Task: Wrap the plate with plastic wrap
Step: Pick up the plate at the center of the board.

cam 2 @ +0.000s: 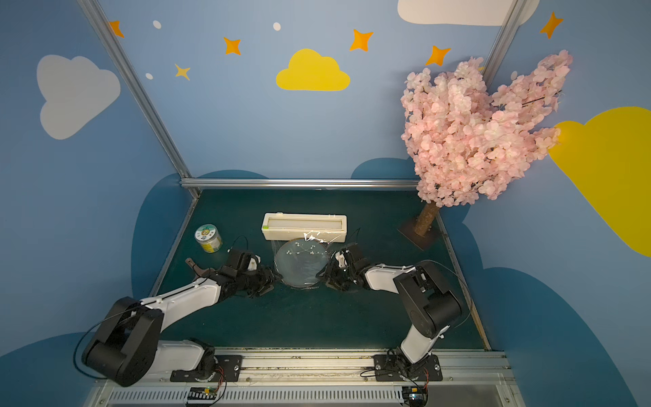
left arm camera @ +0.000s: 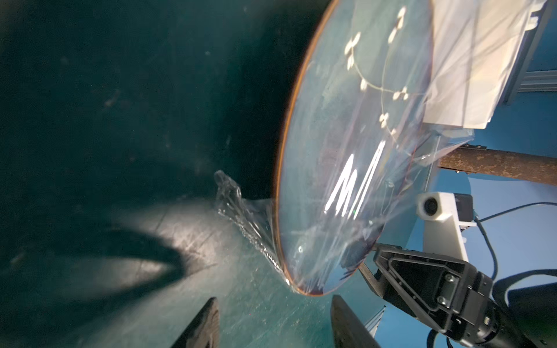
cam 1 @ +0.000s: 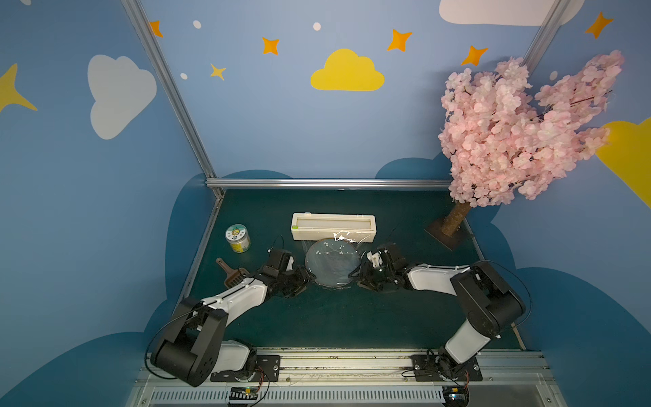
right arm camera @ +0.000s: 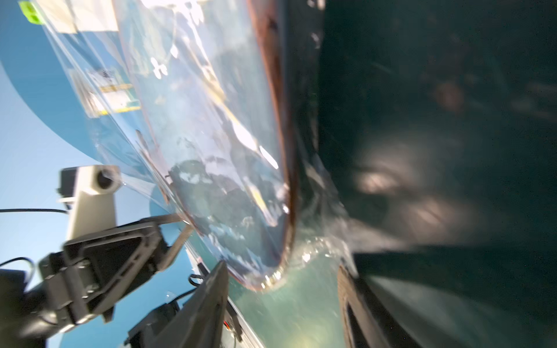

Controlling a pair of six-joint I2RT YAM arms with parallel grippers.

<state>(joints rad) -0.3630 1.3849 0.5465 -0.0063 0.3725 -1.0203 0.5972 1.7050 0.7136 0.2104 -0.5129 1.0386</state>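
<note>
The plate (cam 1: pixel 333 262), covered by plastic wrap (cam 1: pixel 347 236), lies at centre frame between the left gripper (cam 1: pixel 307 278) and right gripper (cam 1: pixel 355 276), both parted, empty, just beside its rim.

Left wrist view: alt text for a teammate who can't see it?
A round grey-blue glazed plate with a brown rim lies under thin transparent plastic wrap, whose crinkled edge bunches on the dark green table. The black left gripper is open and empty, just short of the rim.
</note>
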